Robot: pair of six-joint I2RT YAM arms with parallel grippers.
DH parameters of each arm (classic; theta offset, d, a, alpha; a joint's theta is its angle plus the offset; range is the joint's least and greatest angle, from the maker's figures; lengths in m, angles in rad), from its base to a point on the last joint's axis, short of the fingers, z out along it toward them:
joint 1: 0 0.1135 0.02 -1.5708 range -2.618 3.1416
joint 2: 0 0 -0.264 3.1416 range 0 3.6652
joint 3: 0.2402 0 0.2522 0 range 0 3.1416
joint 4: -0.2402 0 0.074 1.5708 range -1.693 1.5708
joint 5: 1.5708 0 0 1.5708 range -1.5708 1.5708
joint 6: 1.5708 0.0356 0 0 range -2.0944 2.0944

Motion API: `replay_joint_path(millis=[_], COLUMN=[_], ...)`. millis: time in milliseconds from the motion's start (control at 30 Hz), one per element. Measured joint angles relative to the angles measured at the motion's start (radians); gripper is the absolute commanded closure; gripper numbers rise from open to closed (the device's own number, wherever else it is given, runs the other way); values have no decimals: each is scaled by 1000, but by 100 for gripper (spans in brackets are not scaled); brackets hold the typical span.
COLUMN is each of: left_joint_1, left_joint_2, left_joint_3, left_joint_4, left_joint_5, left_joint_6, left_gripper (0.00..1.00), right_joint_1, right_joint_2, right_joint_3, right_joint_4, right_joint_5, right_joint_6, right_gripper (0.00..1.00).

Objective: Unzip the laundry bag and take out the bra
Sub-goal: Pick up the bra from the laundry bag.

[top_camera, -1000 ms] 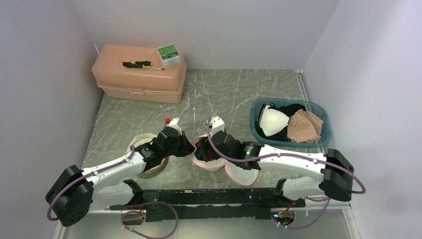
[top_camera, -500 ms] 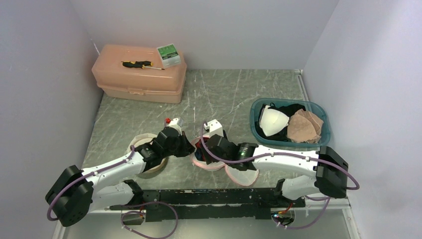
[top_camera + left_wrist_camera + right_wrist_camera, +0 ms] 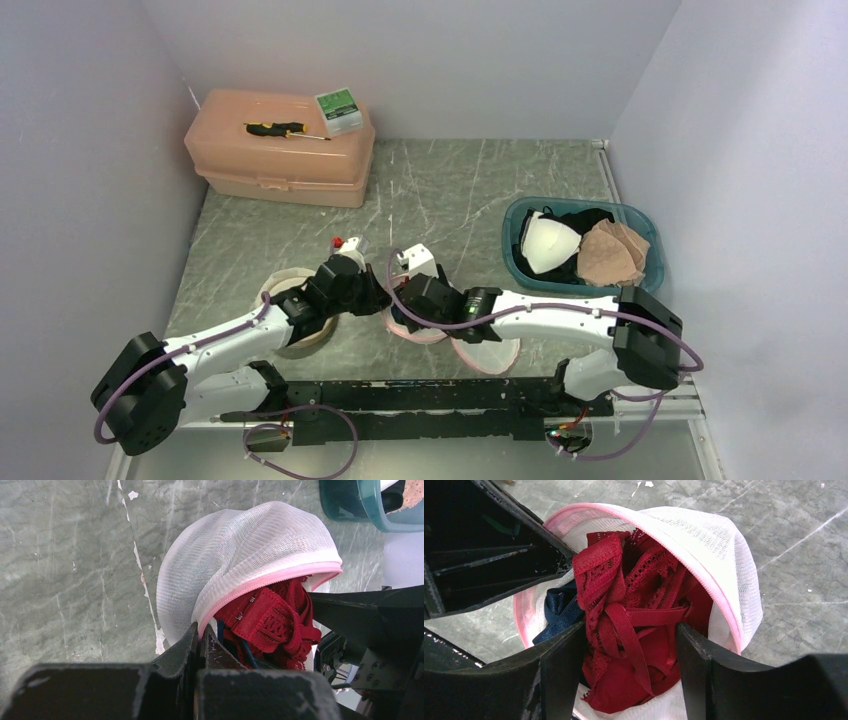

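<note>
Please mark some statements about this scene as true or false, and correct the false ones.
1. The white mesh laundry bag with the pink zipper rim is already open. True.
2. The red lace bra lies out on the table. False: it sits in the bag's mouth.
3. The left hand is shut on the pink zipper rim. True.
4. The right hand hovers over the teal plastic basket. False: its open fingers stand on either side of the bra.
5. The teal basket is empty. False: it holds a white padded cup and a beige padded cup.
</note>
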Motion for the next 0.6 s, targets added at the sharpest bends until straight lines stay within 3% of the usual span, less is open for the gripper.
replay_joint_path(millis=[467,600], left_joint_1=[0,0], left_joint_2=[-2,-2], left_joint_3=[0,0], left_joint_4=[1,0], left_joint_5=[7,7], left_joint_6=[0,0], left_gripper=[97,97], right_joint_1=[5,5], right_joint_2=[68,29], right_joint_3=[16,16], right_joint_4=[-14,-21], right_joint_5=[89,101], right_joint_6=[-2,-13], right_gripper=[95,100])
